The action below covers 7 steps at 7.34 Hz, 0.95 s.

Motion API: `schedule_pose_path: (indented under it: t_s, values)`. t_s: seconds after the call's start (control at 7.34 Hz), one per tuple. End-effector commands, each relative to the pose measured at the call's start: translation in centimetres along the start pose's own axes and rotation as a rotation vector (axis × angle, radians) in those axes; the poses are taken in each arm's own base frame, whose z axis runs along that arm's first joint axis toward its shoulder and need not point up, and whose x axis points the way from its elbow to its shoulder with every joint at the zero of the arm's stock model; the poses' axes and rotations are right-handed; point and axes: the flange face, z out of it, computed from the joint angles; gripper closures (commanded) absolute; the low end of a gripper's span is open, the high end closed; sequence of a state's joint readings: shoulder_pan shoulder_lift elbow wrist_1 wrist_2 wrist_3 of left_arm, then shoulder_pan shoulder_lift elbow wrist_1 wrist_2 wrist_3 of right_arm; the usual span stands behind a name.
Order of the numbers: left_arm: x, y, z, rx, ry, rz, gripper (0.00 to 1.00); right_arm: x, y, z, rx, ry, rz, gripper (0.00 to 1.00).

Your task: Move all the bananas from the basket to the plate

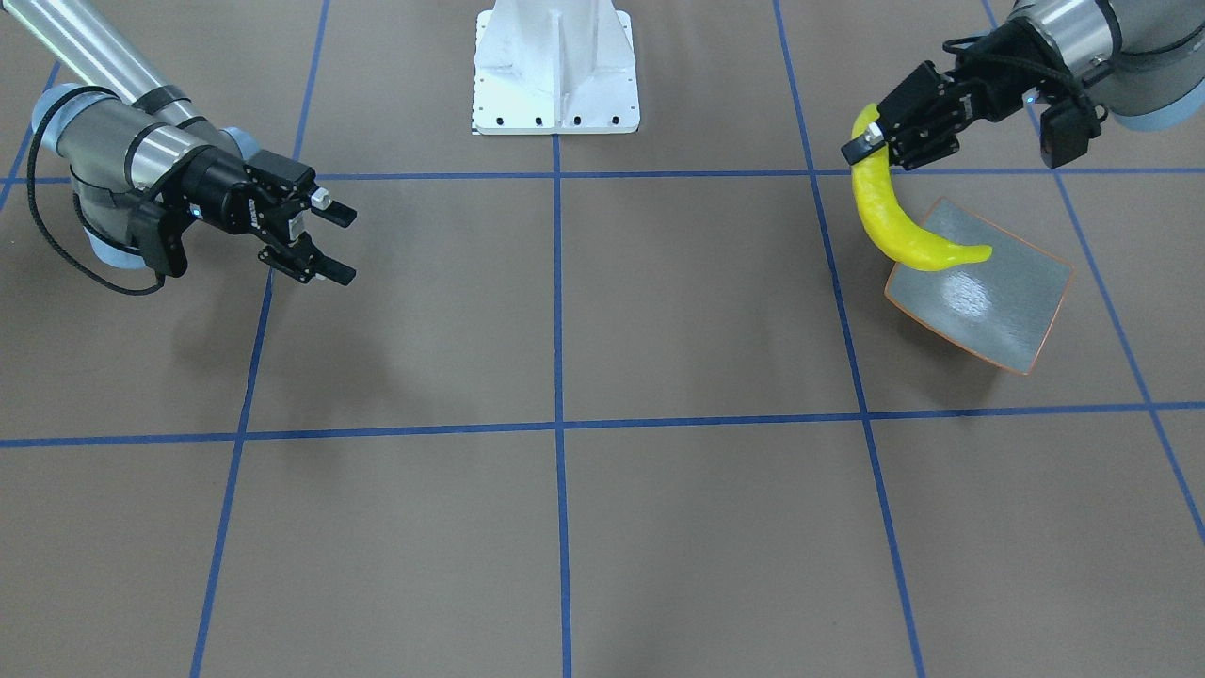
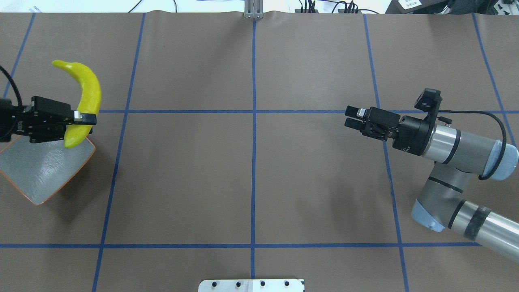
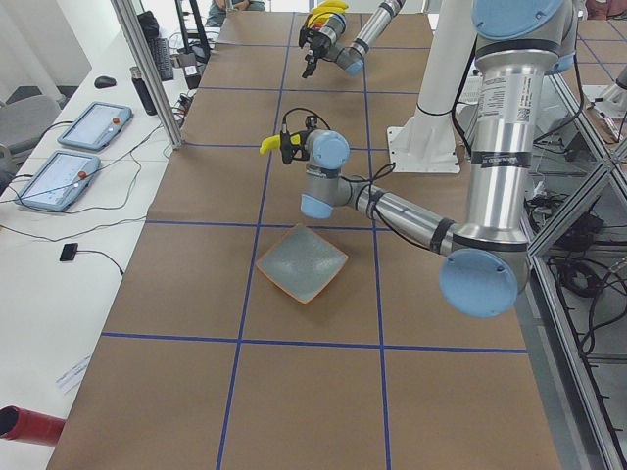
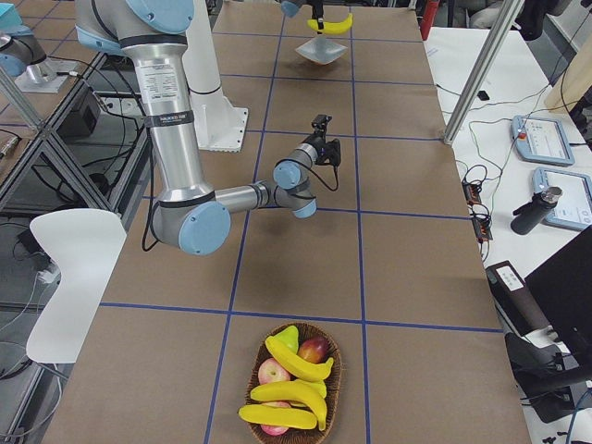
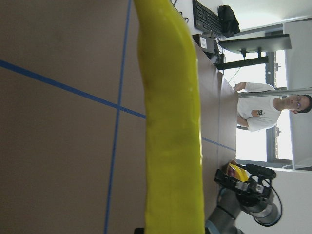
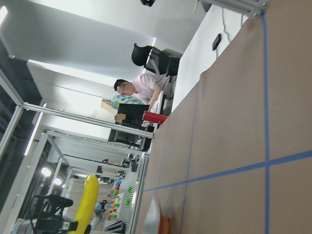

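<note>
Banana (image 5: pixel 170 122): aloft over plate (image 1: pixel 998 301) edge — judged light, rigid, glossy, slip-prone; mid-body hold seems safest.
Left pincer (image 2: pixel 81 123): clenched on it, near one end.
Right pincer (image 1: pixel 341 245): spread, empty.
Basket (image 4: pixel 335 368): far off on the surface — holds more bananas (image 4: pixel 294 392).

arms (image 2: pixel 458 142) silver, pale-blue joint caps (image 2: pixel 505 162) | left pincer (image 1: pixel 868 141), right pincer (image 1: pixel 345 246) black | cables (image 2: pixel 482 112) black

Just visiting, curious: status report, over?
Left gripper shut on banana, above plate's edge. Right gripper open, empty. More bananas wait in basket. Path clear.
</note>
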<state>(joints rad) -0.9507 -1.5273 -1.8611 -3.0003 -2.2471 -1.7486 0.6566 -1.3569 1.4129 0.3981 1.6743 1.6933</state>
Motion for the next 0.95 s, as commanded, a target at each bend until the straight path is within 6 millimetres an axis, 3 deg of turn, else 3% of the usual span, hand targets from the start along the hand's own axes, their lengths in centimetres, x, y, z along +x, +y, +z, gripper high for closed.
schedule_pose_path:
  t_s: [0.0, 0.27, 0.82]
  values:
    - [-4.5, -1.1, -3.3, 0.072, -0.138, 0.041, 1.00, 1.4, -3.0, -0.1, 0.051, 0.149, -0.073, 0.00]
    - [-8.9, -1.0, -6.5, 0.103, -0.272, 0.093, 1.00, 1.9, -6.1, 0.2, 0.075, 0.305, -0.153, 0.00]
    - [-11.9, -2.4, -5.9, 0.082, -0.476, 0.068, 1.00, 2.2, -14.1, -2.3, 0.049, 0.594, -0.331, 0.00]
